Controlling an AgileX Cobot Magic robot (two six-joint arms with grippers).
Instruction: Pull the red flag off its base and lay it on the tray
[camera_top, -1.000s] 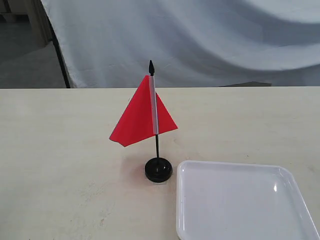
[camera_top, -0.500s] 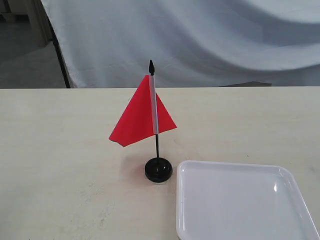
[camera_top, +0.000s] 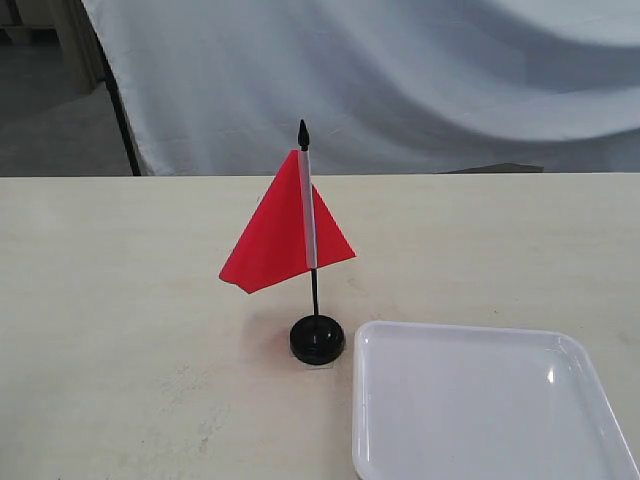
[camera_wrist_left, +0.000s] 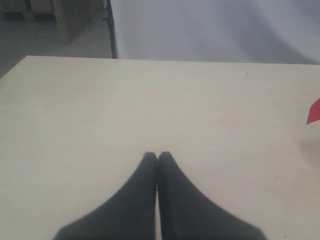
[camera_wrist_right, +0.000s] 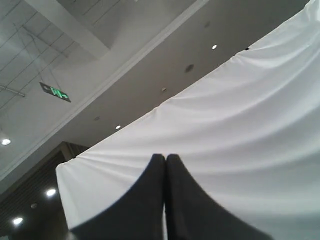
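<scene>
The red flag (camera_top: 280, 237) stands upright on its thin black pole, plugged into the round black base (camera_top: 317, 340) near the middle of the table. The white tray (camera_top: 480, 405) lies just right of the base, at the front right. A corner of the red flag (camera_wrist_left: 314, 112) shows at the edge of the left wrist view. My left gripper (camera_wrist_left: 157, 156) is shut and empty above bare table, well away from the flag. Pointing up at the white backdrop and ceiling, my right gripper (camera_wrist_right: 165, 158) is shut on nothing. Neither gripper shows in the exterior view.
The pale wooden table (camera_top: 120, 300) runs wide to the left and behind the flag. A white cloth backdrop (camera_top: 400, 80) hangs behind the far edge, with a black stand leg (camera_top: 122, 120) at its left.
The flag cloth wavers very slightly; my right gripper has risen and turned, and nothing else has moved.
</scene>
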